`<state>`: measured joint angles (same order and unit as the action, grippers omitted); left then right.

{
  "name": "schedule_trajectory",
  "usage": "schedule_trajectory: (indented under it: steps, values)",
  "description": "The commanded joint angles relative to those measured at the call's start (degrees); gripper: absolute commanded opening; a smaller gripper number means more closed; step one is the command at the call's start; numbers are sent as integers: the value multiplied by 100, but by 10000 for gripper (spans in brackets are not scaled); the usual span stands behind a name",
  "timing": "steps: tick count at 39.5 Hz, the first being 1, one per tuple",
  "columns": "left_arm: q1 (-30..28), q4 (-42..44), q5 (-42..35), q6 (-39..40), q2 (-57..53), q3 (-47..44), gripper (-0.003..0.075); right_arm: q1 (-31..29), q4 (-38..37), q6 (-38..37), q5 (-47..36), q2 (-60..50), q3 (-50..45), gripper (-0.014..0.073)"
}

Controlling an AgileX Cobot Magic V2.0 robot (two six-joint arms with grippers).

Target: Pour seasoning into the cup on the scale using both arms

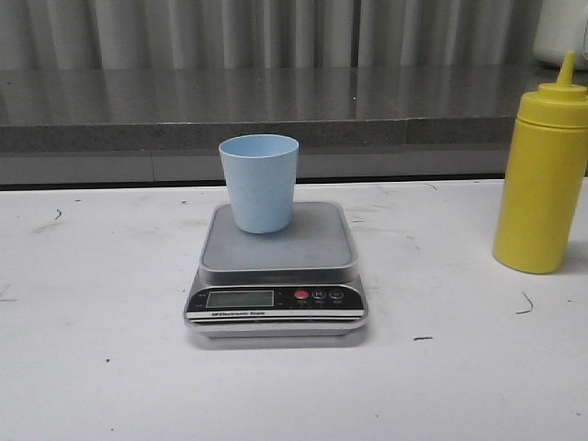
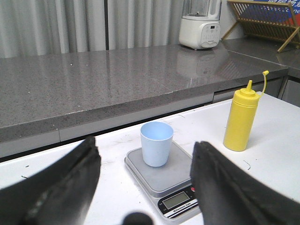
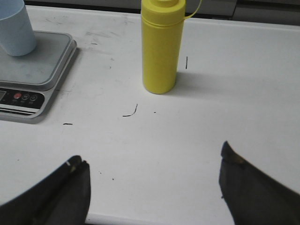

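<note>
Right tool: fingers spread wide, nothing between them, poised well above the white tabletop. Left tool: likewise spread and empty, held above the near edge of the tabletop. Neither tool appears in the front view.

Seasoning bottle: one, yellow, standing upright on the tabletop at the right side, well apart from the scale. Its long axis is vertical, nozzle tip uppermost, with a thin yellow tether curving off the cap. In the right wrist view the bottle stands ahead of the right tool and almost on the line between its fingers, with bare tabletop between. From the left tool the bottle lies further off, to the right, beyond the scale. The right arm is judged the nearer for a grasp, approaching the bottle's side across its upright axis.

Cup: one, pale blue, upright and open-mouthed, resting on the rear part of the scale's grey platform; its contents cannot be seen. It lies ahead of the left tool, roughly centred between its fingers.

Scale: one, centred on the tabletop, display and three buttons facing the robot; no reading legible.

Pouring has not begun.
</note>
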<state>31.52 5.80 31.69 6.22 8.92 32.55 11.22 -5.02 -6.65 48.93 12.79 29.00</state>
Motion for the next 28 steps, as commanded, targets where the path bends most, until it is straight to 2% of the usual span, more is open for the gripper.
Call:
schedule_trajectory:
  steps: [1, 28]
  values:
    - [43, -29, -461, 54, 119, 151, 421, 1, -249, 51, -413, 56, 192, 579]
    - [43, -29, -461, 54, 119, 151, 421, 1, -297, 51, -649, 56, 192, 579]
